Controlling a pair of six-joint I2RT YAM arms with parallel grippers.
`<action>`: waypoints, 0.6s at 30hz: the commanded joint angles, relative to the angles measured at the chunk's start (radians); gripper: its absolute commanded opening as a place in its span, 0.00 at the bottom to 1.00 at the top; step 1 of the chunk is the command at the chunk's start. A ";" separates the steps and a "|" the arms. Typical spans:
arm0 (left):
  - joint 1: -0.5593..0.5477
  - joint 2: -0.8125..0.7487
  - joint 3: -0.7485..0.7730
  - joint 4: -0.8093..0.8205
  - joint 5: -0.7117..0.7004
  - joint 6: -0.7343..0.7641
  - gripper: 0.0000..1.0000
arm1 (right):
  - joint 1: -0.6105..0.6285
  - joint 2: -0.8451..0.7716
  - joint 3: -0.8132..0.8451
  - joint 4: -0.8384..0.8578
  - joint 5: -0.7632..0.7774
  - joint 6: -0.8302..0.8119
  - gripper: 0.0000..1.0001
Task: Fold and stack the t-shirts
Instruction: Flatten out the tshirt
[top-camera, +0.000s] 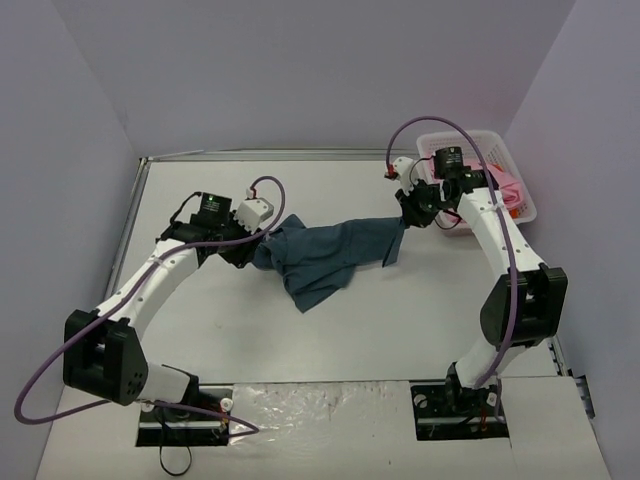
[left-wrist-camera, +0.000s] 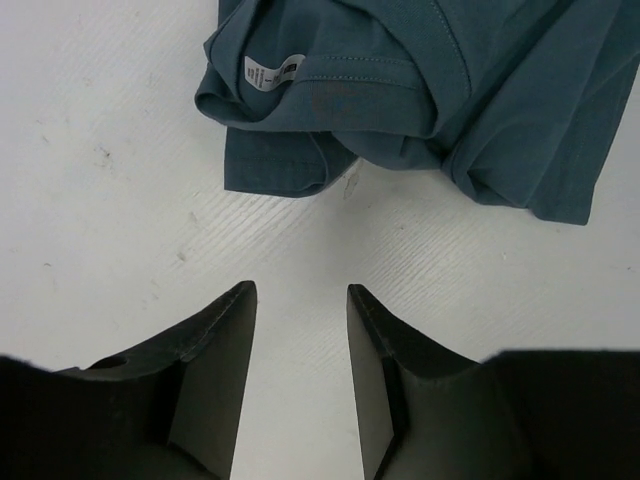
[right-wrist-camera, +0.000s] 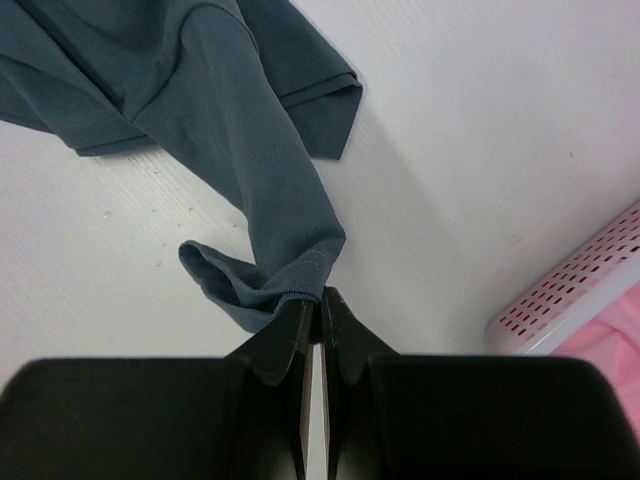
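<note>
On the bench (top-camera: 400, 330) the teal t-shirt (top-camera: 330, 255) lies bunched, the left tool (left-wrist-camera: 300, 290) spread empty just beside its collar end, the right tool (right-wrist-camera: 318, 297) clenched on its other end, and the pink t-shirt (top-camera: 510, 190) farther back in the white basket (top-camera: 490, 138).

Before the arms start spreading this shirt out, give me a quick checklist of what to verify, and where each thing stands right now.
1. The right gripper is clamped on the teal shirt: ok.
2. The left gripper is holding the shirt: not ok; it is open and short of the cloth.
3. The shirt lies flat: not ok, bunched.
4. The pink shirt is out of the way: ok, in the basket.
5. Which hem the right one holds: cannot tell.
</note>
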 joint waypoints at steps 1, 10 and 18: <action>0.002 0.014 0.030 0.036 0.062 -0.024 0.41 | -0.005 -0.085 -0.028 -0.021 -0.047 0.009 0.00; 0.004 0.153 0.114 0.021 0.139 -0.066 0.44 | 0.265 -0.203 -0.200 -0.144 -0.227 -0.130 0.00; 0.005 0.195 0.140 0.001 0.189 -0.082 0.34 | 0.431 -0.183 -0.143 -0.352 -0.335 -0.284 0.33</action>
